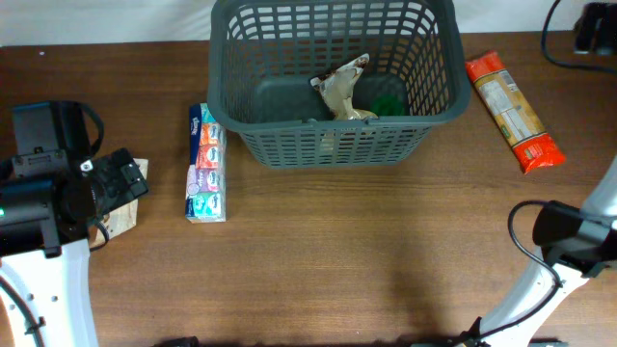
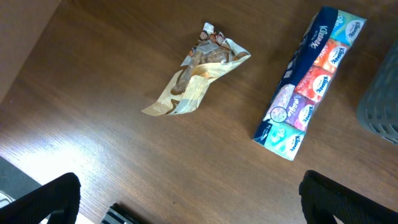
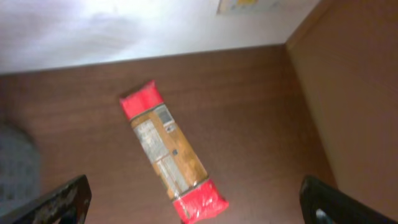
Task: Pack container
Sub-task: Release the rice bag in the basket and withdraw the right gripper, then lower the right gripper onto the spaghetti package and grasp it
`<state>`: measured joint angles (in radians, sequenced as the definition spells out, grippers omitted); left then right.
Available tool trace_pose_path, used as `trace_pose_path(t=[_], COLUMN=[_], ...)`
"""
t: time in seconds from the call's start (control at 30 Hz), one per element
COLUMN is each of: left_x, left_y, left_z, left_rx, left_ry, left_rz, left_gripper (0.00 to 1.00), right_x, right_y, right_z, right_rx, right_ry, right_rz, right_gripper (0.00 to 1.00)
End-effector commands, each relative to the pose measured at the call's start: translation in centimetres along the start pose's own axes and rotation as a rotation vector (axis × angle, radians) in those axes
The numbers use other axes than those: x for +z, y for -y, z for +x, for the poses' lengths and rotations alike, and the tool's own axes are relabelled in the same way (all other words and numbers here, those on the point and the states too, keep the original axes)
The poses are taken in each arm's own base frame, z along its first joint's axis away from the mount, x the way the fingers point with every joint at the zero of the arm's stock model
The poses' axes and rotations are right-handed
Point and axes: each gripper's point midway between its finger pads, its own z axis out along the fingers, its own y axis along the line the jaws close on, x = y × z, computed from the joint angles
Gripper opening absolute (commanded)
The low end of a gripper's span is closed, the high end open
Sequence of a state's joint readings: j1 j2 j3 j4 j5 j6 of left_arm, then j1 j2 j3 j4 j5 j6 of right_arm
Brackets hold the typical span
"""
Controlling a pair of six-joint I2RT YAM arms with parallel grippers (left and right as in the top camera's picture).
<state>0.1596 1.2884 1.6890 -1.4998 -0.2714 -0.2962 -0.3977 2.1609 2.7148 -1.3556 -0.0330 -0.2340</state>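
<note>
The dark grey slotted basket (image 1: 333, 145) stands at the back middle of the table; a tan crumpled packet (image 1: 345, 89) and something green (image 1: 389, 102) lie inside. A colourful tissue pack (image 1: 205, 164) lies left of the basket, also in the left wrist view (image 2: 310, 84). A crumpled tan wrapper (image 2: 198, 70) lies left of the pack. A red-ended pasta pack (image 1: 512, 112) lies right of the basket, also in the right wrist view (image 3: 169, 155). My left gripper (image 2: 186, 202) is open and empty above the table. My right gripper (image 3: 196, 202) is open and empty above the pasta pack.
The basket's corner (image 2: 382, 99) shows at the right edge of the left wrist view. A white wall and the table's far edge (image 3: 143, 53) lie behind the pasta pack. Black cables (image 1: 569, 29) hang at the back right.
</note>
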Motion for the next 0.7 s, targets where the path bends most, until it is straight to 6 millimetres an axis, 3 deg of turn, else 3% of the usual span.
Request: trace_pose_path(t=[0.0, 0.13, 0.27, 0.67], left_x=[-0.2, -0.2, -0.2, -0.2], left_y=[0.0, -0.1, -0.1, -0.1], left_z=[-0.2, -0.1, -0.2, -0.1], left_rx=[-0.008, -0.008, -0.008, -0.008], left_ry=[0.004, 0.003, 0.003, 0.003], left_rz=[0.005, 0.004, 0.004, 0.005], left_gripper=[1.00, 0.99, 1.00, 1.00], right_x=[3.5, 5.8, 8.1, 15.1], right_y=[-1.0, -0.7, -1.5, -2.1], right_z=[1.1, 1.3, 2.2, 8.2], right_rx=[-0.082, -0.121, -0.166, -0.138], right_ry=[-0.049, -0.078, -0.123, -0.329], right_rz=[-0.004, 0.092, 0.098, 0.061], right_gripper=[0.99, 0.99, 0.99, 0.99])
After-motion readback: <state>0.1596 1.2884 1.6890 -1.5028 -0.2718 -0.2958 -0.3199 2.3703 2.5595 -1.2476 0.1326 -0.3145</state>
